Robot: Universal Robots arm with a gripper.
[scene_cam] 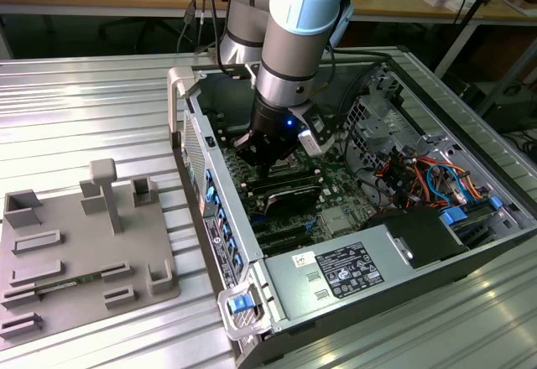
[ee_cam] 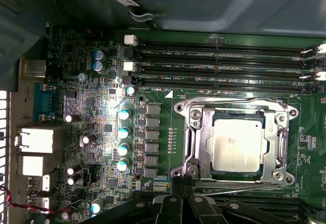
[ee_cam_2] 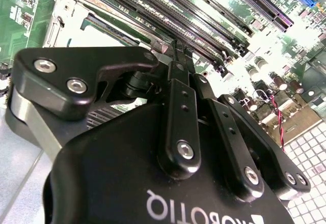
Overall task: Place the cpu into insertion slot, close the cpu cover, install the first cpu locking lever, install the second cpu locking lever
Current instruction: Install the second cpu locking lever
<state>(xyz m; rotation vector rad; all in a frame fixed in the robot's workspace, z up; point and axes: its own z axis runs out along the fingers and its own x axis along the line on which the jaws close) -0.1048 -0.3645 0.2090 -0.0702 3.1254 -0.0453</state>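
The cpu, a flat square chip with a pale silver-grey top, lies seated in the insertion slot, whose dark edge shows as a thin border around the chip in the first wrist view. The cpu cover, a shiny metal frame with a square opening, lies flat over the slot so that the chip shows through the opening. A thin metal lever runs along the cover's edge on the side nearest the tool. On the far side of the cover from the tool sit four long black memory slots, side by side and parallel. Beside the cover, a row of small capacitors with teal tops stands on the green motherboard.

The tool reaches to the edge of the cover next to the lever. Its black fingers stand close together, tips almost meeting, in the second wrist view; whether they pinch the lever I cannot tell.

In the exterior view the arm reaches down into an open computer case lying on its side on a ribbed metal worktop. A grey power supply box sits inside the case, along the side away from the arm. On the worktop to the exterior view's left of the case rests a grey holder tray with several raised blocks and slots.
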